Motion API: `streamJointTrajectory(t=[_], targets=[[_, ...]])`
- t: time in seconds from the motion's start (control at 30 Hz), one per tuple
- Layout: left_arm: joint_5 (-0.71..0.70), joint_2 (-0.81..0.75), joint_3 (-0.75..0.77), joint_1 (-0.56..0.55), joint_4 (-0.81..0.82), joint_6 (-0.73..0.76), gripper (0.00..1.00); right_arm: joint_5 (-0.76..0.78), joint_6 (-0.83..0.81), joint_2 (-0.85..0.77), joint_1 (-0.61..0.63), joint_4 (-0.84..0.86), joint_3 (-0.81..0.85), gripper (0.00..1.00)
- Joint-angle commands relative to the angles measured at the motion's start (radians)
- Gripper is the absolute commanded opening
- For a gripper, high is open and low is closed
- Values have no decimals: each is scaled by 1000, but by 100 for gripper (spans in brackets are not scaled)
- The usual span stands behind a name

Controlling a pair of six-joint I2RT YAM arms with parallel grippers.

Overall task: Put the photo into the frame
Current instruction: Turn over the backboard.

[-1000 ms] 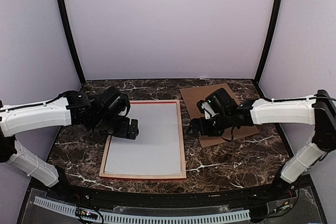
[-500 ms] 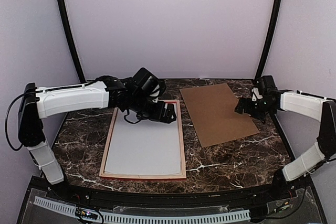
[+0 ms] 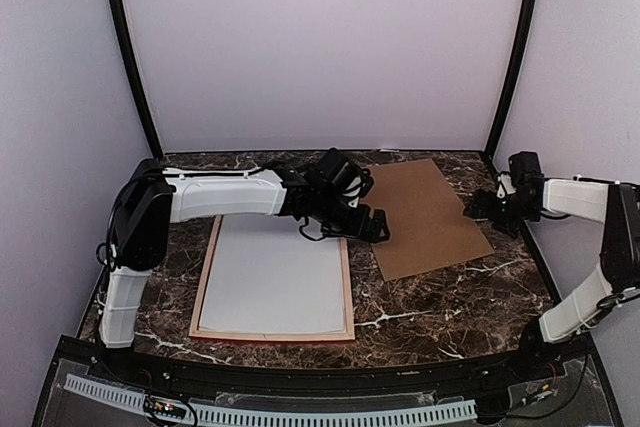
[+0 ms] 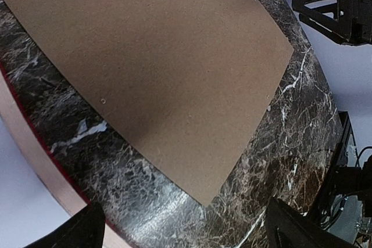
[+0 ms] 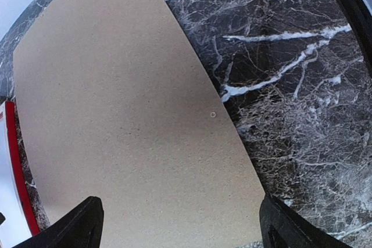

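Brown backing board lies flat on the right half of the counter, where it was a second ago. The frame has not moved either: left of centre, pale wood back up, with a thin red line showing along its outer edge. A white sheet lies inside it.

Changes over the last second:
- The left arm has swung from the frame's left rail across its far end. The left tool is now over the strip of marble between the frame's far right corner and the board.
- The right arm has pulled back from the board's near left edge. The right tool now sits by the counter's right rim, just off the board's right side.

Photo: no dark printed face shows in any view. The white sheet may be the photo lying face down, or a mat; I cannot tell which.

Reading: loading of the frame looks finished or nearly so. The left arm's reach suggests the backing board is the next thing to be handled.

Tool state:
- Left: fingers spread wide, nothing between them, only board and marble below. It appears to hover without contact.
- Right: also spread wide and empty, looking down on the board.
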Motion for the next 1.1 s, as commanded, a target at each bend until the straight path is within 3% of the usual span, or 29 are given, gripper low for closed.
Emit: streamJointTrajectory(t=[0.0, 0.37, 0.77, 1.07], targets=[[32, 59, 89, -9, 32, -16, 99, -18, -9, 23, -17, 44, -12, 94], [49, 200, 197, -18, 60, -72, 99, -8, -6, 69, -44, 58, -12, 94], [-40, 310, 328, -37, -44, -148, 98, -27, 0, 182, -65, 83, 22, 92], [-118, 314, 332, -58, -91, -190, 98, -44, -6, 237, -66, 95, 34, 92]])
